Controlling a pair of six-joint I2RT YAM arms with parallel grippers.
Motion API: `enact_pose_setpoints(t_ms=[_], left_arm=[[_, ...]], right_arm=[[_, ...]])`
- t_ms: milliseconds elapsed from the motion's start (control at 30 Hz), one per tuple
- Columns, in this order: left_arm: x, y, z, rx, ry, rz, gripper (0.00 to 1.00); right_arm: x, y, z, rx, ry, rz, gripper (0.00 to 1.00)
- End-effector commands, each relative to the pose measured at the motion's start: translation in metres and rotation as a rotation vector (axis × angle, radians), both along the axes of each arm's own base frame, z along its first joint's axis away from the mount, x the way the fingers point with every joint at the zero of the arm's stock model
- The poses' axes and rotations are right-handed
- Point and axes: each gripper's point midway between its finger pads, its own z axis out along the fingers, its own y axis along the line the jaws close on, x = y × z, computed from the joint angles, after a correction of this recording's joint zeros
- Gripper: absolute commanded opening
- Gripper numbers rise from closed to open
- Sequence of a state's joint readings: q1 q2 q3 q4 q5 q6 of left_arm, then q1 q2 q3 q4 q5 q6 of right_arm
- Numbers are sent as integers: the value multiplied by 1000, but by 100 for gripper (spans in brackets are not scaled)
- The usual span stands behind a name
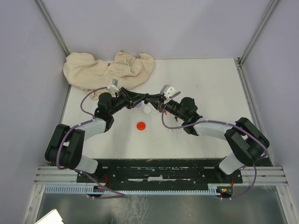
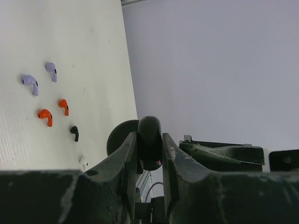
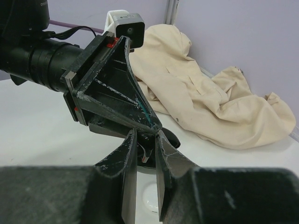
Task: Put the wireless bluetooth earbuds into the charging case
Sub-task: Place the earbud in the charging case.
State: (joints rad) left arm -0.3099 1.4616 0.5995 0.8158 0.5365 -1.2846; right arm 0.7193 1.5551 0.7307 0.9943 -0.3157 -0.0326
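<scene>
My left gripper (image 1: 145,99) (image 2: 149,136) is shut on a round black charging case (image 2: 149,127), held off the table with its lid (image 2: 119,137) open. My right gripper (image 1: 154,101) (image 3: 146,136) meets it tip to tip, its jaws close together on a small dark thing that looks like a black earbud (image 3: 148,148) at the case (image 3: 170,138). On the table in the left wrist view lie two purple earbuds (image 2: 30,84), two red earbuds (image 2: 45,115), one black earbud (image 2: 74,133) and one white earbud (image 2: 83,162).
A beige cloth (image 1: 112,70) (image 3: 219,107) is heaped at the table's back left. A red disc (image 1: 141,125) lies in front of the grippers. A white disc (image 1: 146,109) (image 3: 152,200) lies right below them, with a purple thing (image 1: 138,106) beside it.
</scene>
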Motion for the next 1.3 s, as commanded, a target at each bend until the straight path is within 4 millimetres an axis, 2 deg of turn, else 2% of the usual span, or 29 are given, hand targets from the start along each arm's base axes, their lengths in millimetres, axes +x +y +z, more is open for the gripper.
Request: enact_pose_setpoints(t_ms=[0, 1100, 1267], left_arm=[[-2, -7, 30, -52, -71, -39, 3], [-5, -6, 41, -74, -93, -40, 3], [-2, -5, 40, -76, -92, -26, 3]], right_arm=[[-2, 3, 11, 27, -54, 15, 1], [3, 3, -4, -8, -36, -4, 1], [3, 3, -6, -5, -10, -5, 15]])
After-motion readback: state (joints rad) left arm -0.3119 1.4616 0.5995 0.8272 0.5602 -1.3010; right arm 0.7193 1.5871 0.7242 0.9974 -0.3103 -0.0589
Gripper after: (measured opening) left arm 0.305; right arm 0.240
